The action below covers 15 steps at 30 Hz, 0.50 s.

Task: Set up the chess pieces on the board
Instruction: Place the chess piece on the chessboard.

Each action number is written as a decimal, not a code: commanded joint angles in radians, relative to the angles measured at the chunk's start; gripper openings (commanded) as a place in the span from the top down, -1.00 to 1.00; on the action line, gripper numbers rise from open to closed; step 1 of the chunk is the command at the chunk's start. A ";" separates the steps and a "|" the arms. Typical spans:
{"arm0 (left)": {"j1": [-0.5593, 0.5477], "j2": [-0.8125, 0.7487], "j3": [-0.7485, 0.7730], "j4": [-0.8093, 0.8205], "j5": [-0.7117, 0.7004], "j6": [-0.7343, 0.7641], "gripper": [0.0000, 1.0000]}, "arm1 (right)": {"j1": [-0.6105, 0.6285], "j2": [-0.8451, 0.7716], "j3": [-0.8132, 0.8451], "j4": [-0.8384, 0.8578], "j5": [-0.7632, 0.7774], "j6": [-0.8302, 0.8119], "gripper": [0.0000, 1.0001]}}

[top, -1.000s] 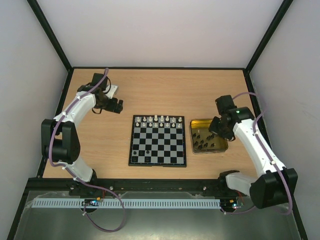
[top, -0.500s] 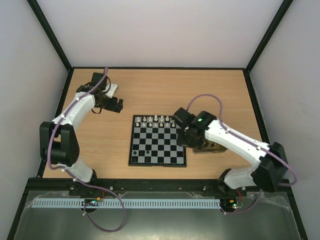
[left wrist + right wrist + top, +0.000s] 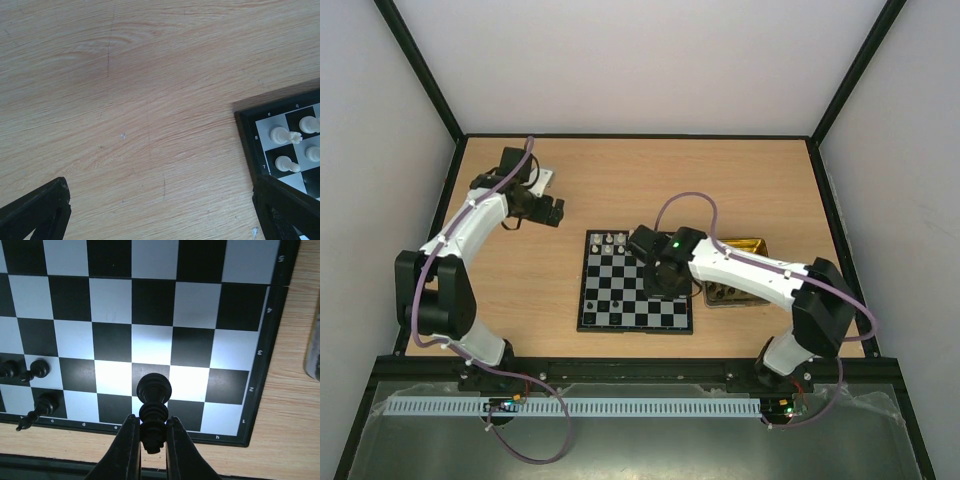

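Top view: a wooden table (image 3: 620, 180) inside a white-walled, black-framed cell. The board (image 3: 620, 300) lies mid-table, with white pieces (image 3: 610, 240) along its far edge. The gold tray (image 3: 750, 243) sits just beside it on the right, partly hidden. The right arm is stretched leftward from its near-edge base, and the right gripper (image 3: 665, 283) is held over the right half of the board. The left arm is folded back at the far left, with the left gripper (image 3: 552, 212) well apart from the board.

Left wrist view: bare wood and one board corner (image 3: 250, 131) with white pieces (image 3: 278, 135) are seen. The fingers (image 3: 40, 210) stand wide apart with nothing between them.

Right wrist view: a black piece (image 3: 154, 390) is pinched by its upper part between narrow jaws, above the near-row squares. Other black pieces (image 3: 36, 370) stand to the left.

Risks, as judged:
- The grip is small, so the piece could slip or twist during lowering.
- If the piece is released off-centre or tilted, it may topple.
- Sideways drift to the left could knock the neighbouring pieces.
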 commanded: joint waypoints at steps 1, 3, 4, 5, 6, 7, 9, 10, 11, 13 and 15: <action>-0.004 -0.032 -0.019 0.009 -0.013 -0.002 -0.99 | 0.042 0.060 0.028 0.027 0.024 -0.005 0.96; -0.004 -0.032 -0.020 0.010 -0.012 -0.001 -0.99 | 0.078 0.091 0.064 0.013 0.040 -0.013 0.96; -0.004 -0.032 -0.020 0.012 -0.012 -0.002 -0.98 | 0.091 0.108 0.081 0.002 0.047 -0.017 0.96; -0.004 -0.032 -0.021 0.012 -0.012 -0.002 -0.99 | 0.106 0.122 0.097 -0.004 0.048 -0.021 0.96; -0.004 -0.032 -0.020 0.011 -0.012 -0.003 -0.99 | 0.118 0.136 0.111 -0.008 0.047 -0.025 0.96; -0.004 -0.033 -0.020 0.010 -0.011 -0.004 -0.98 | 0.128 0.146 0.125 -0.013 0.047 -0.026 0.96; -0.003 -0.034 -0.020 0.010 -0.011 -0.004 -0.99 | 0.141 0.156 0.143 -0.011 0.042 -0.029 0.96; -0.004 -0.036 -0.023 0.010 -0.010 -0.003 -0.99 | 0.146 0.162 0.150 -0.012 0.040 -0.031 0.96; -0.004 -0.037 -0.023 0.010 -0.010 -0.003 -0.99 | 0.149 0.167 0.153 -0.013 0.039 -0.031 0.96; -0.004 -0.040 -0.028 0.011 -0.010 -0.004 -0.98 | 0.157 0.174 0.158 -0.013 0.030 -0.033 0.96; -0.004 -0.041 -0.030 0.010 -0.008 -0.004 -0.99 | 0.168 0.180 0.165 -0.017 0.031 -0.031 0.96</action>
